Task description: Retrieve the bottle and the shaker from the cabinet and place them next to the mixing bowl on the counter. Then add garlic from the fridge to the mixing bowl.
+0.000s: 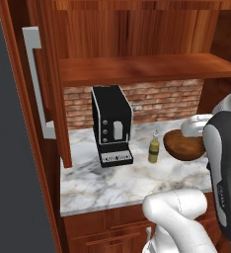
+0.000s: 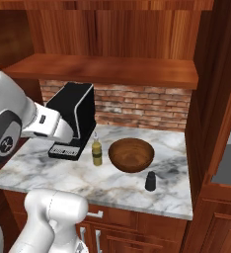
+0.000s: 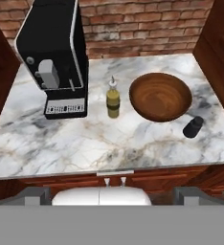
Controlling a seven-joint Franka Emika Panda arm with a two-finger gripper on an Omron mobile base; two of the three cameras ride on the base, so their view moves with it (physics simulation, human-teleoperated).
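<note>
Gripper (image 3: 112, 194) spread to full width, pinching nothing, held back from the white-and-grey marble counter (image 3: 85, 143) and looking down over its near edge. Straight ahead of the fingers: small olive-yellow bottle with a pale spout (image 3: 113, 99), upright on the marble. Just right of that, ahead and slightly to the right of the gripper: round brown wooden mixing bowl (image 3: 160, 114), close beside the bottle without touching it. Further right and nearer the gripper than the bowl's middle: short dark shaker (image 3: 193, 127), standing just off the bowl's rim. Ahead to the left: boxy black coffee machine (image 3: 54, 57), backed against the red brick wall (image 3: 142, 28), beside the bottle but apart from it.
</note>
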